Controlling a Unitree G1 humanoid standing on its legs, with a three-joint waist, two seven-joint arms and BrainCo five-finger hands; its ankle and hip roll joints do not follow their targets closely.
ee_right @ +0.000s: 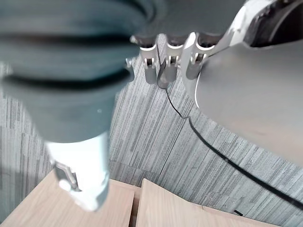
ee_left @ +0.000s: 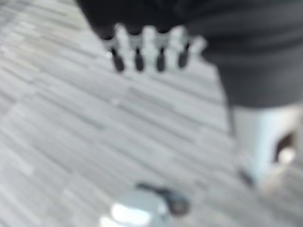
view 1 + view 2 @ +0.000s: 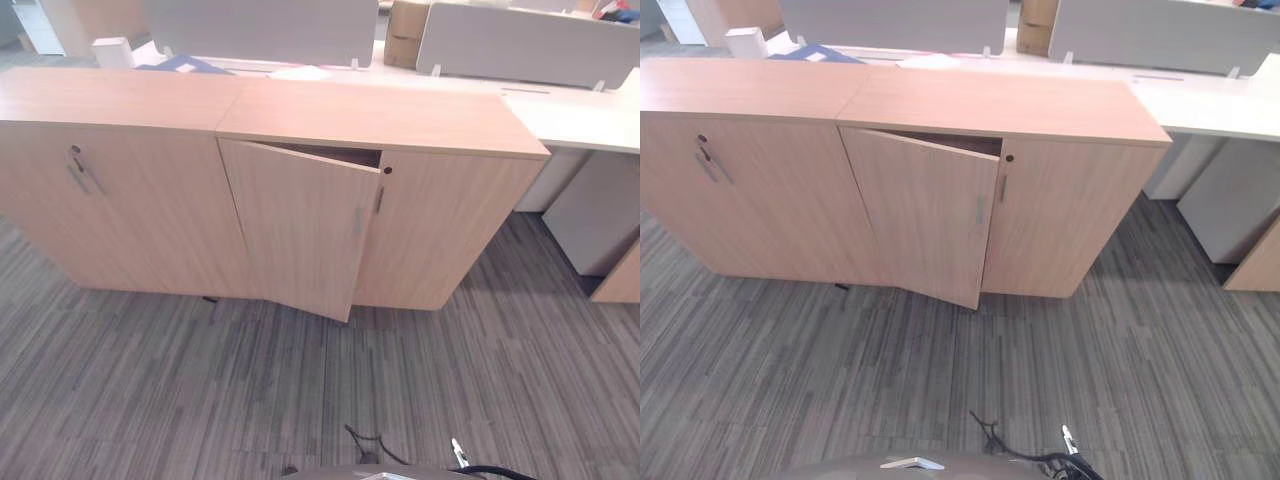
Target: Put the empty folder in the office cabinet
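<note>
Biggest thing in the head views is the striped grey carpet (image 3: 150, 400), then the run of pale wood units across it. The left cabinet (image 3: 130, 200) is closed. On the office cabinet (image 3: 440, 220) next to it, the left door (image 3: 295, 230) is swung partway out. The gap behind that door is just a dark wedge, so I can't see inside. Behind the units there's a white desk (image 3: 590, 115) with grey divider panels (image 3: 260, 28), cut off at the top edge, and a cardboard box (image 3: 405, 30) between them.

Honestly I can't tell where the folder is. Something flat and blue (image 3: 185, 65) lies on the desk just behind the cabinet top, near a small white box (image 3: 112, 50), but it's half hidden and I can't say whether it's a folder.

The wrist cams give me the hands. My left hand (image 2: 142, 45) is badly blurred, fingers in a loose straight row over carpet, holding nothing. My right hand (image 1: 170, 61) is sharper, fingers relaxed and apart from the thumb, also empty, above carpet with pale wood panels (image 1: 71, 203) past it, probably the cabinets. Both hands are well away from the blue thing
</note>
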